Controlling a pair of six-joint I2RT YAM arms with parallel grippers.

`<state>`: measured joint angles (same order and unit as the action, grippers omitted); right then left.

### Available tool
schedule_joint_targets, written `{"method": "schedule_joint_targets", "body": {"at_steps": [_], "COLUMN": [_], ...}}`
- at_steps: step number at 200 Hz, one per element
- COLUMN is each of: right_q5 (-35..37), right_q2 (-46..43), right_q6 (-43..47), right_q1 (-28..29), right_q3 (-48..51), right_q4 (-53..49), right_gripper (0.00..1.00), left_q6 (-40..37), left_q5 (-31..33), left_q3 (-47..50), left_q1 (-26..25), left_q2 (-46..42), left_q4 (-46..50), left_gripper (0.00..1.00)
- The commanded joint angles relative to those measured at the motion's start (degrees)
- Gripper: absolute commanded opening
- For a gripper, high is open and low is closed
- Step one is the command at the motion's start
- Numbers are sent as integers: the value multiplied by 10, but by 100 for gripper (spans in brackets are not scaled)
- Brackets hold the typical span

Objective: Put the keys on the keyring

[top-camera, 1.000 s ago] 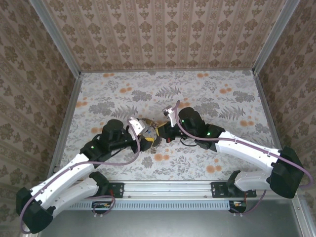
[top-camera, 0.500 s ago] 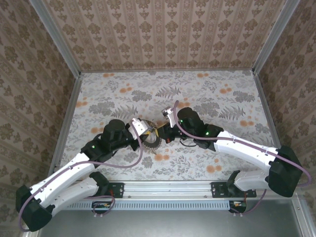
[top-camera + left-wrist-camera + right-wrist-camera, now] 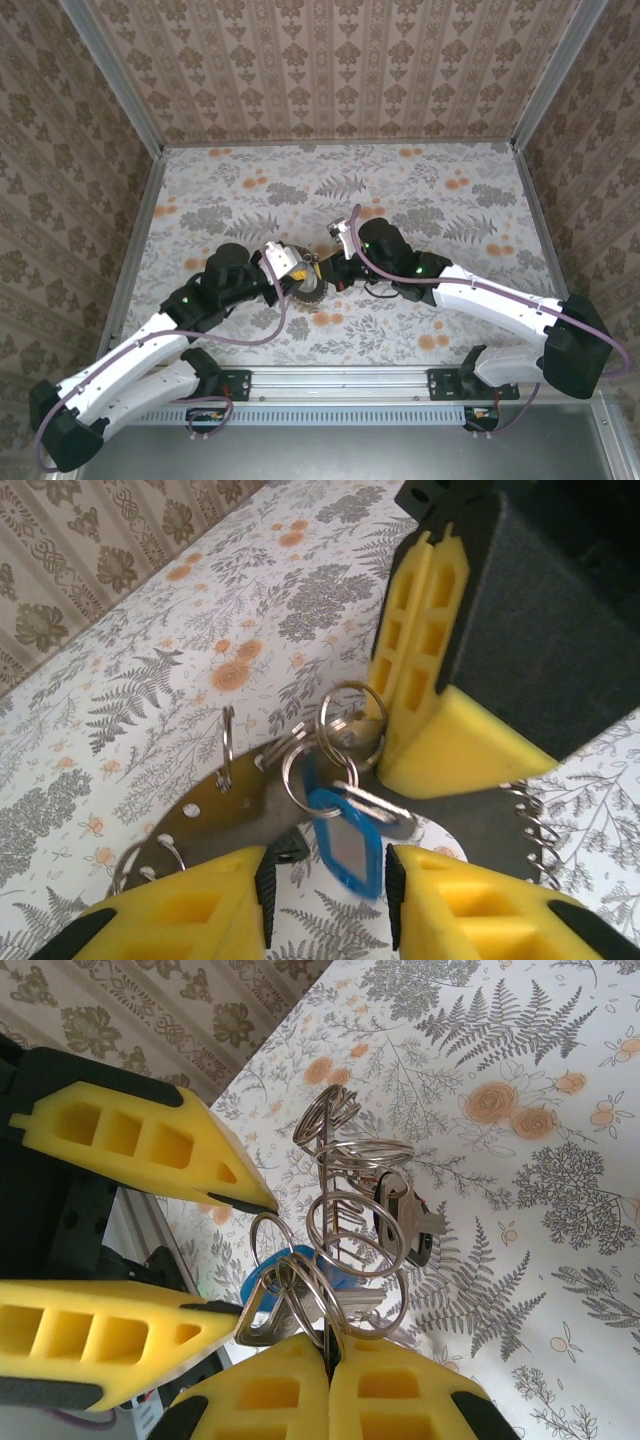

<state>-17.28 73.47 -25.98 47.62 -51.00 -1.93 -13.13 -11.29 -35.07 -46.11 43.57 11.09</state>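
right gripper pinched shut on the keyring, near table centre. left gripper jaws apart, blue key between them, hanging at 6 o'clock off the rings.

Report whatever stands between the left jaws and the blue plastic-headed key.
Nothing visible does. The blue plastic-headed key lies in the gap of the left gripper, whose jaws stand open on either side of it. The right gripper, shut on the silvery wire rings, sits beyond the key, not between.
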Motion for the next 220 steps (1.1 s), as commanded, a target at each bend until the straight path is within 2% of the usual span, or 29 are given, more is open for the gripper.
{"method": "schedule_joint_targets", "body": {"at_steps": [1,57,107,124,165,220], "right_q5": [-17,-22,-24,-23,-19,-13], "right_q2": [-4,-1,2,3,5,9], "right_q6": [-12,-17,-17,-14,0,4], "right_q1": [0,3,13,15,20,22], "right_q3": [-16,-18,-18,-18,-22,-24], "right_q4": [12,15,9,4,-16,-29], "right_gripper": [0,0,0,0,0,0], "left_q6": [21,64,57,39,10,-11], "left_q5": [-19,-15,26,31,49,45], "left_q3": [22,45,29,24,9,1], "left_q1": [-3,-4,-5,-6,-9,-9], "left_q2": [-26,13,37,37,30,13], "left_q4": [-8,-71,-102,-97,-75,-63], "left_gripper": [42,55,52,47,19,1]}}
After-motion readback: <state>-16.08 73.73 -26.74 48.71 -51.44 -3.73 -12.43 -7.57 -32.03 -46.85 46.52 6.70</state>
